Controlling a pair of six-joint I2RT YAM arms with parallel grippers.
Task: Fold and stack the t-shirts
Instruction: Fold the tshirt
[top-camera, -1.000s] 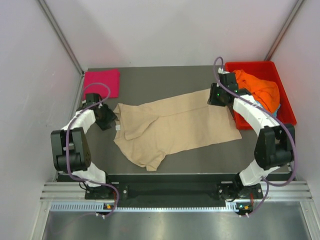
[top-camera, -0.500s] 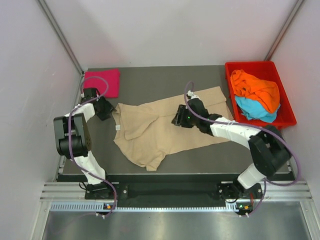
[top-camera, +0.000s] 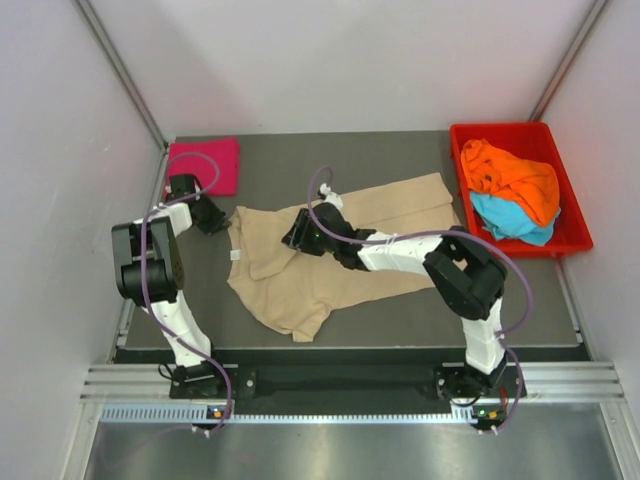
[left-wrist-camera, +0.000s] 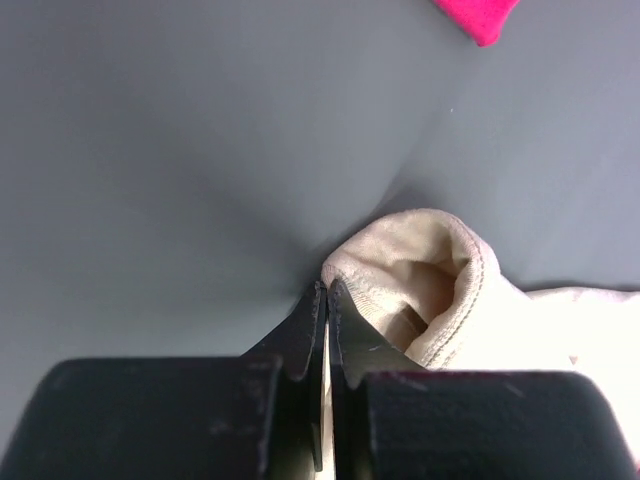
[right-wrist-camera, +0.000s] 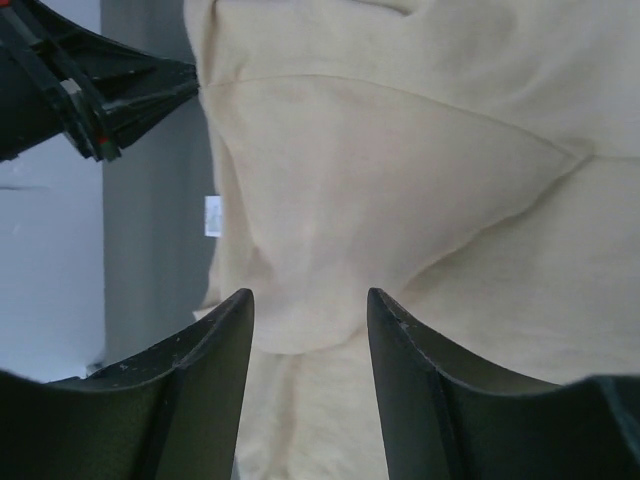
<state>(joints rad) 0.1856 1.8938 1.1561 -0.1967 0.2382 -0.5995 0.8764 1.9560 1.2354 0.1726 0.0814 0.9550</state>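
A beige t-shirt (top-camera: 340, 255) lies spread across the middle of the table, its white neck label (top-camera: 238, 256) near its left end. My left gripper (top-camera: 222, 222) is at the shirt's upper left corner. In the left wrist view its jaws (left-wrist-camera: 327, 290) are shut on the edge of the beige shirt's shoulder (left-wrist-camera: 420, 270). My right gripper (top-camera: 293, 240) hovers over the shirt's left half, open, with only beige cloth (right-wrist-camera: 400, 180) below its gap (right-wrist-camera: 310, 300). A folded magenta-pink t-shirt (top-camera: 205, 163) lies at the back left. The orange t-shirt (top-camera: 515, 175) and the light blue t-shirt (top-camera: 510, 218) are bunched in the tray.
The red plastic tray (top-camera: 570, 215) stands at the back right corner. Grey walls close in both sides of the table. My left gripper's fingers (right-wrist-camera: 150, 95) show at the upper left of the right wrist view, close to the shirt's edge.
My right arm has swept left from beside the tray across the beige shirt to its left half. My left gripper has moved down to the shoulder corner and shut.
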